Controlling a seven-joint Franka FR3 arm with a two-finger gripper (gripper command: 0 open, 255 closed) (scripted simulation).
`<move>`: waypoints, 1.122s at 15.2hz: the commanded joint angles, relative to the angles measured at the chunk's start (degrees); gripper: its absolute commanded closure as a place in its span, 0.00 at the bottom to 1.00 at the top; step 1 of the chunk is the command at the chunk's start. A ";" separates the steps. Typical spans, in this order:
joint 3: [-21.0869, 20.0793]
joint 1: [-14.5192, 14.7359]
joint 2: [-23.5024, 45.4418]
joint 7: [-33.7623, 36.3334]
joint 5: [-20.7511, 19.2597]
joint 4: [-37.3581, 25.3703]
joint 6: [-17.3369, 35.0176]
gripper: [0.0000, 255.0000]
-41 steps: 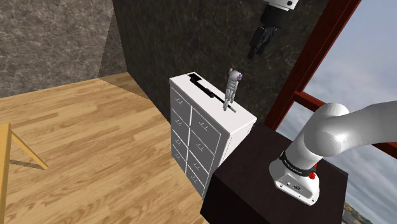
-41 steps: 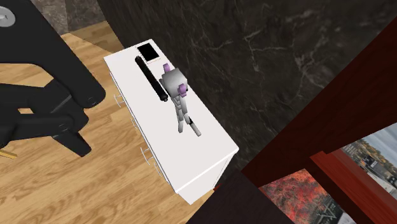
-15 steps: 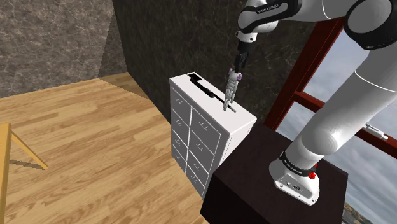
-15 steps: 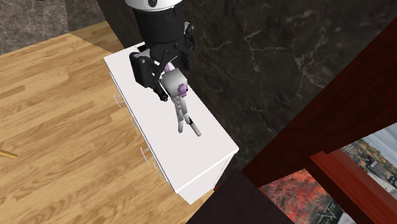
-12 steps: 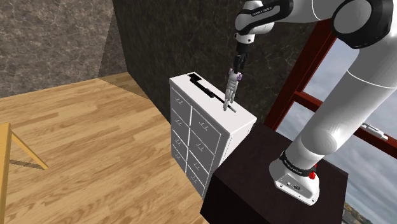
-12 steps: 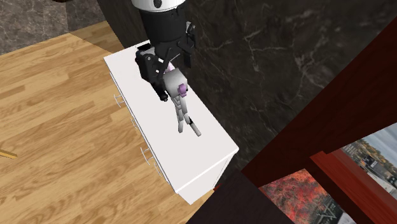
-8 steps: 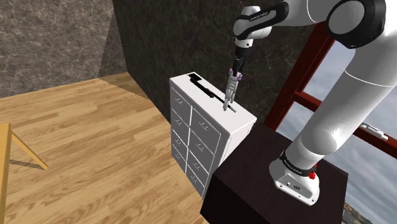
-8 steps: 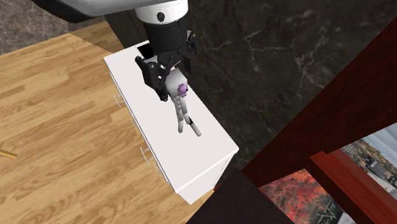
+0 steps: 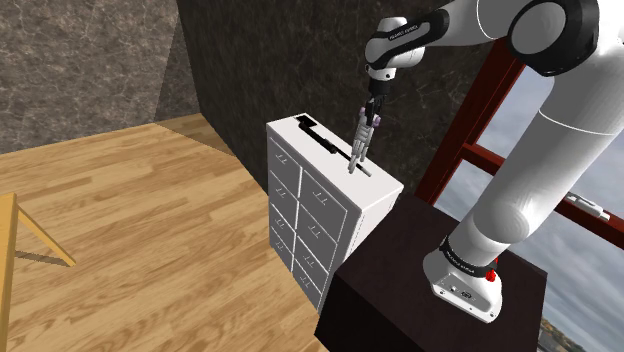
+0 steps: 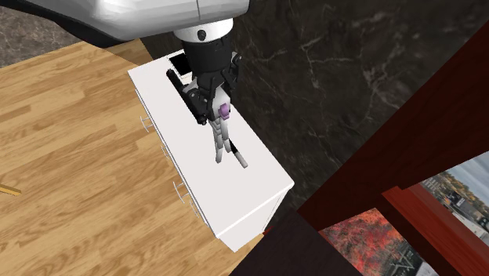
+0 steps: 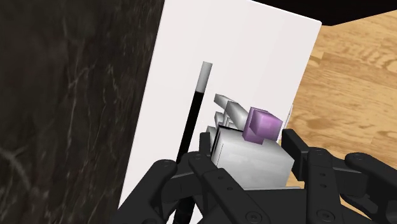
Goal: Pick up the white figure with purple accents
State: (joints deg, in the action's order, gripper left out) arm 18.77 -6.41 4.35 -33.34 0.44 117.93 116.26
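The white drawer cabinet (image 10: 235, 205) backs against the dark marbled wall (image 10: 337, 70), while its front edge and one end face open wooden floor (image 10: 70, 157). The white figure with purple accents (image 10: 224, 146) stands on the cabinet top near the middle of its width, beside a black bar (image 11: 189, 124). The gripper (image 10: 213, 110) is directly above it, its two black fingers (image 11: 298, 153) clamped against opposite sides of the blocky head.

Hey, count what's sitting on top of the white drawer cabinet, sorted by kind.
figure: 1
black bar: 1
flat black square: 1
thin black stick with a light tip: 1
Total: 4
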 commanded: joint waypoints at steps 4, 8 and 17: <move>0.00 0.00 0.00 0.00 0.00 0.01 0.03 1.00; 0.03 0.01 -0.61 0.09 -0.22 -0.96 -1.53 1.00; -0.01 0.15 -2.90 0.58 -0.99 -5.43 -8.17 1.00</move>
State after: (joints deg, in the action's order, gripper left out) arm 18.79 -6.31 1.71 -32.88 -0.47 113.05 108.88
